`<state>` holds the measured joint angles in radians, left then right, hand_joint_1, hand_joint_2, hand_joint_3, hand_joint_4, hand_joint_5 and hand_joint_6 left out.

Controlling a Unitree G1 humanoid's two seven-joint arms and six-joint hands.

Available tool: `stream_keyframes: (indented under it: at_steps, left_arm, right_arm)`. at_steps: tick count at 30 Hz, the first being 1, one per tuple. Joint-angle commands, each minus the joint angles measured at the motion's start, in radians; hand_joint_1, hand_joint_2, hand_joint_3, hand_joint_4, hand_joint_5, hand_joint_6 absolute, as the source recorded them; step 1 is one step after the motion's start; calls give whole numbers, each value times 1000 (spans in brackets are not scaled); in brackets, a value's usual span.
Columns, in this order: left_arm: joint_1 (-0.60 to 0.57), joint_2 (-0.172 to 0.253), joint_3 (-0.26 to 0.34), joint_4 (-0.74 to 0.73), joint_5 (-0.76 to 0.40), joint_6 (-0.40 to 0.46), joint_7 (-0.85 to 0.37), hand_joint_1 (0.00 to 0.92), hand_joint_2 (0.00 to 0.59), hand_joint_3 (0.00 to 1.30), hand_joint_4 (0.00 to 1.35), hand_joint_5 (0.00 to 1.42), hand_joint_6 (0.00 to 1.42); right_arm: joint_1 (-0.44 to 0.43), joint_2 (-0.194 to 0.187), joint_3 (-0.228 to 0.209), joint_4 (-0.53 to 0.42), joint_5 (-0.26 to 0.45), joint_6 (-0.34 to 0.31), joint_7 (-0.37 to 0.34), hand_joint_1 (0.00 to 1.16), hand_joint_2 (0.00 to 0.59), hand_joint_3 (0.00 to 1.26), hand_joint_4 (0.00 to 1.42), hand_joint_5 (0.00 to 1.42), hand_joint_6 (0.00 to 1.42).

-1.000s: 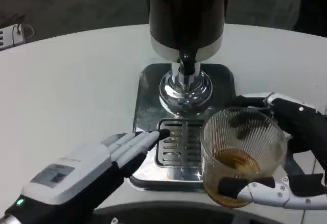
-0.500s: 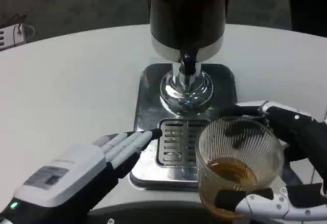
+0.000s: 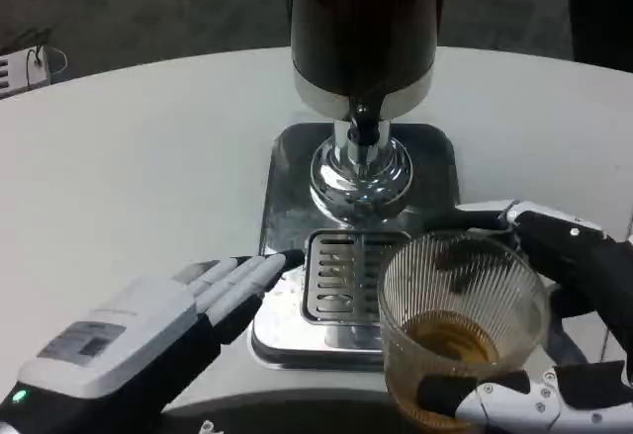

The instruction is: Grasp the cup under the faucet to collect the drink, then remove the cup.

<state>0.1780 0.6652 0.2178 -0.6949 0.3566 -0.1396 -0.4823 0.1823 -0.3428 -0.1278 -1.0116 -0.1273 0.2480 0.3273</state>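
Head view. A ribbed clear glass cup [image 3: 461, 327] holding amber drink is gripped by the right robot hand [image 3: 554, 340], fingers wrapped around its sides, at the front right corner of the square steel drip tray [image 3: 297, 207], off to the right of the dark cylindrical drink dispenser's faucet [image 3: 363, 128]. The left robot hand [image 3: 158, 330] is seen empty, fingers extended together, tips at the tray's slotted grate [image 3: 341, 281]. The dispenser and tray are carried by the round white surface [image 3: 148, 157].

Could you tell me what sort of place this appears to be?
Probably a lab or demo drink station: a white table holding only a drink dispenser on a metal drip tray, plus a ribbed glass cup in the robot's hand.
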Motion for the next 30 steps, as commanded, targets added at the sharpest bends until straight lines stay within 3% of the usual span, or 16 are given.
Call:
stream_keyframes:
  at_steps: [1, 30]
  left_arm:
    - [6, 6, 5, -10, -13, 8, -19, 0, 34, 0, 0, 0, 0]
    - [7, 7, 16, -12, -23, 24, -28, 0, 36, 0, 0, 0, 0]
  right_arm:
    - [4, 2, 8, -29, 19, -24, -1, 933, 221, 937, 1155, 1329, 1424]
    - [8, 4, 5, -30, 20, -21, -6, 924, 219, 947, 1155, 1329, 1424]
